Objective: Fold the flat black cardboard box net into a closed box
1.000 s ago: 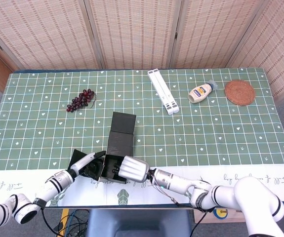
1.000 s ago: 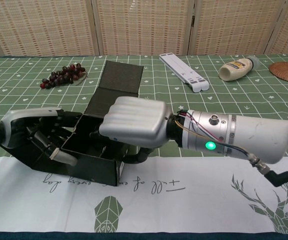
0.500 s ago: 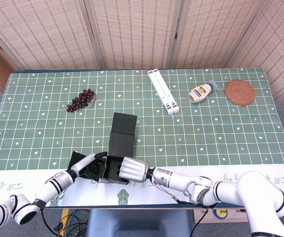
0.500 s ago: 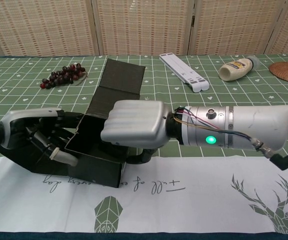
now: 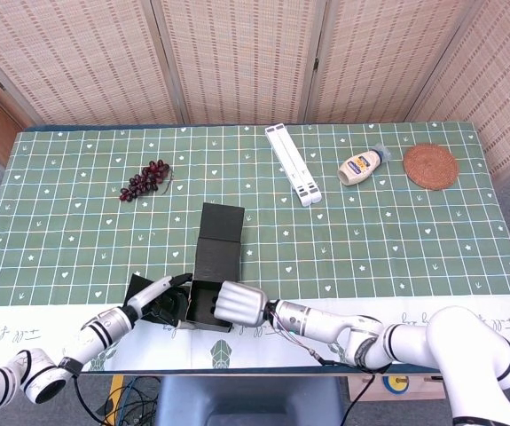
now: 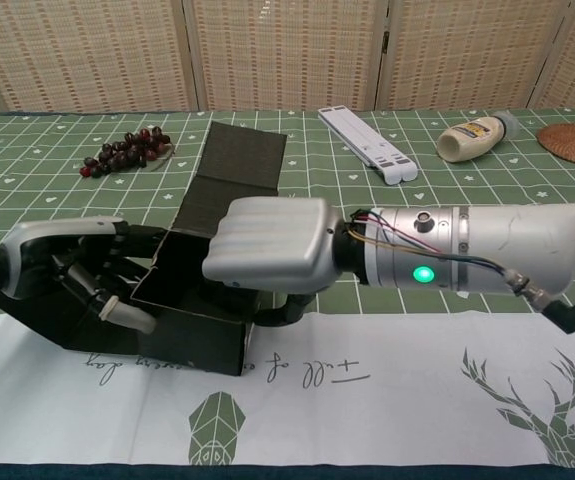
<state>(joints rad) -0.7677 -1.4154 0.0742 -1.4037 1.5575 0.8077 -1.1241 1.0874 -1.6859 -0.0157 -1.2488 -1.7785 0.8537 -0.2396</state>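
Evidently to keep its walls upright, the half-folded black cardboard box (image 6: 182, 300) sits at the bench's (image 5: 370, 248) near edge, left hand (image 6: 72, 265) bracing its side with loosely curled fingers, right hand (image 6: 267, 255) gripping its rim.

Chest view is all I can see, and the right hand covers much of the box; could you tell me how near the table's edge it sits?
Observer: In the head view, the box sits on the white border strip, close to the near edge of the table.
Operator: Thank you; is its top shut?
Observer: No, it is open on top between the left hand and the right hand; its lid panel stretches away, unfolded.
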